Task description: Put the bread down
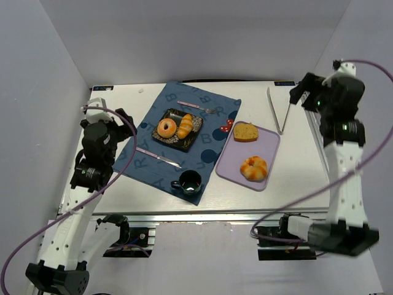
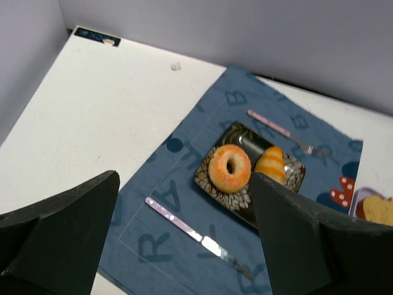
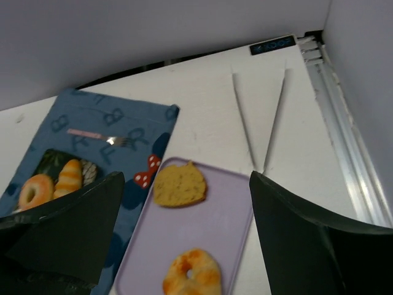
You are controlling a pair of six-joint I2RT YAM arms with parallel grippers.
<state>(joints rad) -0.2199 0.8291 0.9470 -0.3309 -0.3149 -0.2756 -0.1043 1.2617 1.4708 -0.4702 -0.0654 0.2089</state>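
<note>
Left pincer (image 2: 185, 178): released, fingers wide apart, nothing between them, held above the left part of the desk (image 1: 298, 169). Below it a blue lettered placemat (image 1: 153, 175) lies at an angle. Knife (image 1: 158, 157) on the mat's near left part, well apart from the fork (image 1: 195, 107) at its far edge. Between them sits a black patterned plate (image 1: 194, 140) carrying a sugared doughnut (image 1: 166, 128) and, touching its right side, a bread roll (image 1: 185, 125). Dark cup (image 1: 187, 180) stands on the near corner of the mat. A red dotted bow (image 1: 226, 125) is at the mat's right edge, just beside a lilac tray (image 1: 270, 147). On the tray: bread slice (image 1: 245, 131) flat at the far end, a ring-shaped glazed pastry (image 1: 253, 168) at the near end, the two apart. Metal tongs (image 1: 277, 110) lie on the bare desk beyond the tray's far right corner. Right pincer (image 3: 187, 175): released, fingers spread wide, empty, raised above the far right of the desk, with the bread slice framed between its fingers in the wrist view.
</note>
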